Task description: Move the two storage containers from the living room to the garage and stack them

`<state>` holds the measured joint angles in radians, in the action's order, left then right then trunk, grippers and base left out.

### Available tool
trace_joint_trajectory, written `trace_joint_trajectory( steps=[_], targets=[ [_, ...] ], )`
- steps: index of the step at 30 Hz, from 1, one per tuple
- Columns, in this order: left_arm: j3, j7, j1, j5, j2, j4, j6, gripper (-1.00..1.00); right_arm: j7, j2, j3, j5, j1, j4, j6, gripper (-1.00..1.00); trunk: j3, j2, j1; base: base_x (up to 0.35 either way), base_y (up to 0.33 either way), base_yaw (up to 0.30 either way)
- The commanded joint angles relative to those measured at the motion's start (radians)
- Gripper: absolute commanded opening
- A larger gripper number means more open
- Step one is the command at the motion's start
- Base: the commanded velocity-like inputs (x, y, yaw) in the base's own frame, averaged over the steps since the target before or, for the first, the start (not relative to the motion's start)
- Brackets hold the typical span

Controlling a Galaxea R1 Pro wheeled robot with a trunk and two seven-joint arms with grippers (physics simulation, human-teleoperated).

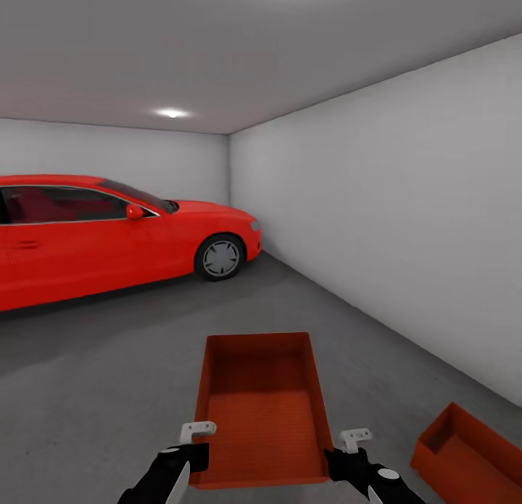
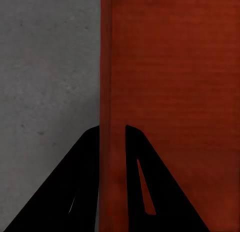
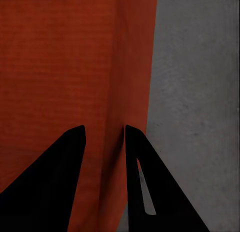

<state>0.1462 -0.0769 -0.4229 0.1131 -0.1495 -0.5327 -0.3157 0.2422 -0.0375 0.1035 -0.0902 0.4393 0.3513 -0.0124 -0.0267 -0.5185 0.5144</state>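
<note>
We are in the garage, holding one orange box (image 1: 264,410) out in front of us over the grey concrete floor (image 1: 109,373). Our left gripper (image 1: 194,457) has its fingers closed narrow on the box's left wall (image 2: 105,92), and our right gripper (image 1: 341,462) clamps the right wall (image 3: 132,82) the same way. The second box (image 1: 464,460) sits on the floor to our right, near the pale wall (image 1: 391,214). A red car (image 1: 109,236) is parked ahead on the left.

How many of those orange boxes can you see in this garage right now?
2. One storage container is held between the left gripper and right gripper, straight in front of the robot. The other container sits on the grey floor to its right, partly cut off by the picture's edge.
</note>
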Motion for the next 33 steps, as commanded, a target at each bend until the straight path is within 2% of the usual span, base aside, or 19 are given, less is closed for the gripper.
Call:
trace_joint_trajectory(
  steps=[1, 5, 17, 33],
  targets=[
    [0.018, -0.002, 0.0, 0.005, -0.002, -0.021, 0.007, -1.0, 0.014, 0.011, 0.019, -0.01, -0.001, -0.003, -0.001, -1.0, 0.0, -0.001, 0.001, 0.324, 0.0, -0.296],
    [0.018, -0.002, 0.0, 0.005, -0.002, -0.021, 0.007, -1.0, 0.015, 0.011, 0.019, -0.01, -0.001, -0.003, -0.001, -1.0, 0.001, -0.001, 0.001, 0.179, 0.0, -0.221],
    [0.018, -0.001, 0.0, 0.005, -0.002, -0.021, 0.007, -1.0, 0.017, 0.011, 0.019, -0.01, -0.001, -0.003, -0.001, -1.0, 0.003, -0.001, 0.001, 0.013, 0.0, -0.048],
    [0.018, -0.001, 0.0, 0.005, -0.002, -0.021, 0.007, -1.0, 0.017, 0.011, 0.019, -0.01, -0.001, -0.003, -0.001, -1.0, 0.021, -0.001, 0.001, 0.0, 0.0, -0.202]
  ],
)
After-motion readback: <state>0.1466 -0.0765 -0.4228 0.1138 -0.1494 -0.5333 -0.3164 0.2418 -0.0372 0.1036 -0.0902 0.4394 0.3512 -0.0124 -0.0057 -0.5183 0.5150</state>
